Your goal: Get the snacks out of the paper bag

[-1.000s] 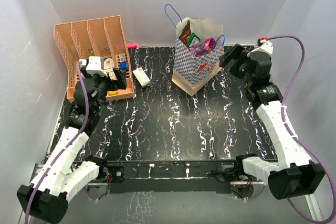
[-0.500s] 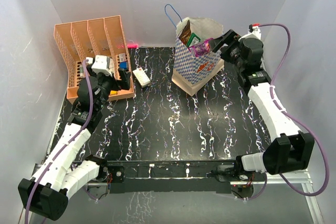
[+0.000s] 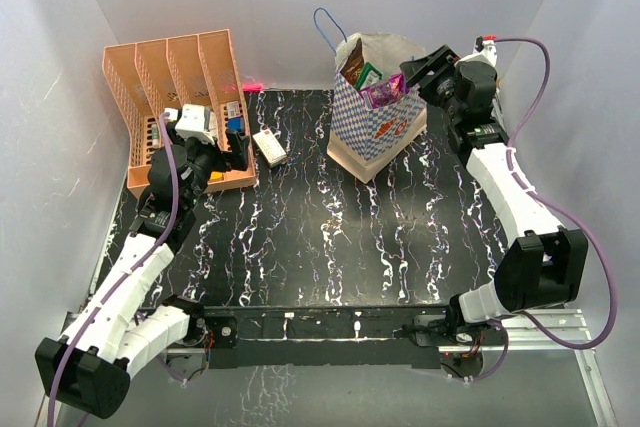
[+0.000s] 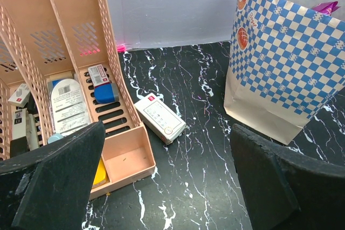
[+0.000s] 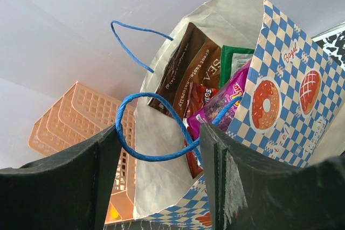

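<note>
The paper bag (image 3: 372, 127) stands upright at the back middle of the table, blue-and-white checked, its mouth open. Snacks stick out of it: a dark brown packet (image 5: 187, 71), a green one (image 5: 235, 57), a red one (image 5: 196, 99) and a purple one (image 5: 226, 96); the purple one (image 3: 385, 93) also shows from above. My right gripper (image 3: 414, 75) is open and empty at the bag's right top edge; in its wrist view (image 5: 159, 181) the near blue cord handle (image 5: 141, 154) loops between its fingers. My left gripper (image 3: 238, 150) is open and empty by the organiser, well above the table (image 4: 167, 187). The bag (image 4: 285, 68) stands to its right.
A salmon-pink file organiser (image 3: 170, 97) with small office items stands at the back left; its front tray (image 4: 126, 157) is near my left fingers. A small white box (image 3: 270, 145) lies on the black marbled table between organiser and bag, also in the left wrist view (image 4: 160, 118). White walls enclose the table.
My right gripper has swung up and left from beside the bag to its top right edge. My left arm shifted slightly right a second ago, then stayed still.
</note>
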Available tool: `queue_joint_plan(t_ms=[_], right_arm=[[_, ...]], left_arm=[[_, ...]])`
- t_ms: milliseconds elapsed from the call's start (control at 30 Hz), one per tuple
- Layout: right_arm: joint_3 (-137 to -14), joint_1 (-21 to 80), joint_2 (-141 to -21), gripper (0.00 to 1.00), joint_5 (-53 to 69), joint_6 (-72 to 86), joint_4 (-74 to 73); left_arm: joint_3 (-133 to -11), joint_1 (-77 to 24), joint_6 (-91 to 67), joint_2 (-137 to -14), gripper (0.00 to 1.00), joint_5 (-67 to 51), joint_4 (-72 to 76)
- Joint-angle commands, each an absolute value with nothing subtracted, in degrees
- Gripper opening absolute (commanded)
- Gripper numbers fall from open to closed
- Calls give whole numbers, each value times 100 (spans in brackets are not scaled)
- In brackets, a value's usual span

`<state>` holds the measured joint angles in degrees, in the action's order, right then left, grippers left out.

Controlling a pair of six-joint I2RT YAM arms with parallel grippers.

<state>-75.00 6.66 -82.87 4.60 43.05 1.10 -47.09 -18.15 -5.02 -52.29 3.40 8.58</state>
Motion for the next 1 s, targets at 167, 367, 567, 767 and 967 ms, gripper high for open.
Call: queue_joint_plan(t_ms=[167,367,567,767,967], right_arm=[[-7346,633,-7922,70,435,4383,415],[-7105,633,-7488,82,304,4189,155],[-7042,633,-7314,87,422,4076,42],[-7195,632,-7526,89,968,4330,168],[-7046,632,-7605,88,1336,4682,284]], left_arm=[[-4754,-1837,-414,-5208,98,350,1051],[-4759,-1837,-427,-5216,98,355,1046],[-4771,-1844,-448,-5232,98,315,1047],[-4756,-1841,-448,-5219,98,350,1027],[-4771,-1838,-448,-5262,98,351,1028]])
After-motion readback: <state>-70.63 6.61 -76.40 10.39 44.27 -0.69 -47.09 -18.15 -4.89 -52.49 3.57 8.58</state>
